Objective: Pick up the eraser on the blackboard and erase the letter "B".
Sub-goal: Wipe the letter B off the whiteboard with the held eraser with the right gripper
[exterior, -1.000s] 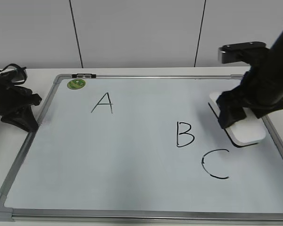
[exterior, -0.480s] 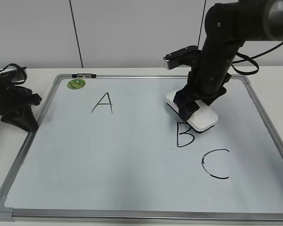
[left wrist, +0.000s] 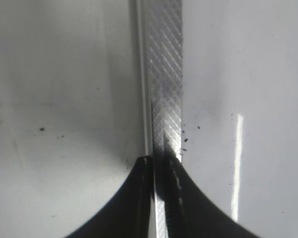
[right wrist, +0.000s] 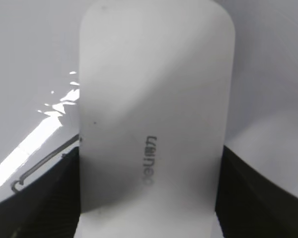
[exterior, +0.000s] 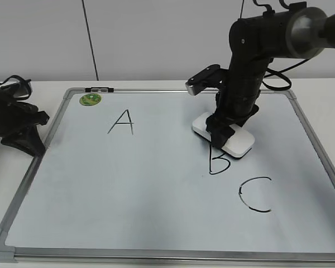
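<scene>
The blackboard [exterior: 156,190] is a white board in a silver frame with black letters on it. My right gripper [exterior: 222,133] is shut on the eraser [exterior: 237,143], a flat white block with grey lettering [right wrist: 150,161], and holds it just above the board, over the top of the letter "B" [exterior: 219,163]. Only the lower part of the B shows below the eraser. In the right wrist view the eraser [right wrist: 154,99] fills the frame between my black fingers. My left gripper [exterior: 28,142] rests shut at the board's left frame rail [left wrist: 164,74].
The letter A [exterior: 121,121] is at the upper left of the board and the letter C [exterior: 254,194] at the lower right. A round green magnet [exterior: 90,99] sits in the top left corner. A black clip [exterior: 99,89] is on the top rail.
My right gripper has carried the eraser from the board's right edge leftward to the top of the B, then a little further left. The left arm has not moved.
</scene>
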